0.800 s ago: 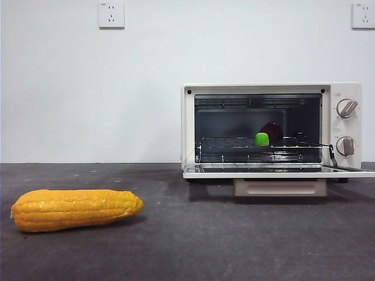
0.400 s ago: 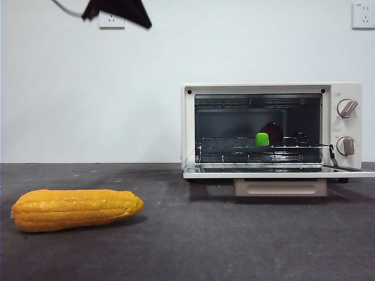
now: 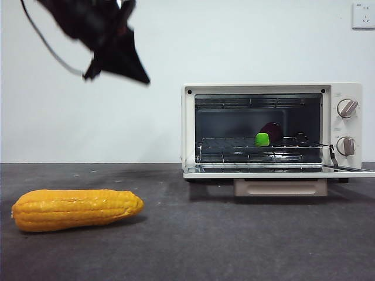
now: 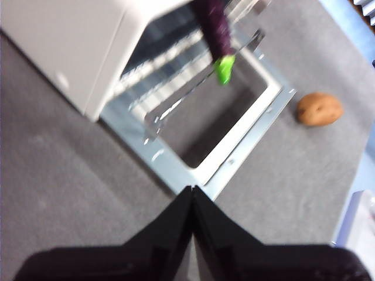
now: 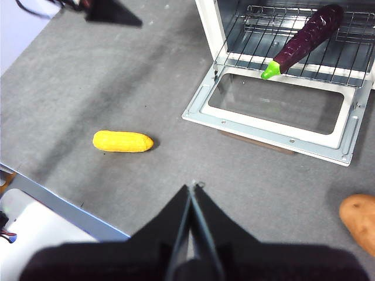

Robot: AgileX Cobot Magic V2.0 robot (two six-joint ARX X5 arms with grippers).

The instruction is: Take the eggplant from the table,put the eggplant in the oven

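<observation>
The dark purple eggplant [image 3: 271,131] lies on the wire rack inside the open oven [image 3: 270,89], its green stem cap [image 3: 262,139] pointing out over the lowered door [image 3: 275,172]. The right wrist view shows the eggplant [image 5: 306,36] lying slantwise on the rack, and the left wrist view shows the eggplant [image 4: 213,28] blurred. My left gripper [image 3: 143,78] hangs shut high at the left, well away from the oven, with nothing in it; it also shows as the left gripper [image 4: 191,189] and the left gripper [image 5: 112,14]. My right gripper [image 5: 192,187] is shut and empty, high above the table [image 5: 117,76].
A yellow corn cob [image 3: 75,209] lies on the table at the front left, seen as the corn cob [image 5: 122,141] from the right wrist. A brown potato [image 5: 360,223] sits on the table in front of the oven's right side. The table's edge [image 5: 53,202] runs in front of the corn.
In the front view the left arm has come down from the top edge at the left and now shows much larger. The eggplant, the oven and the corn have not moved.
</observation>
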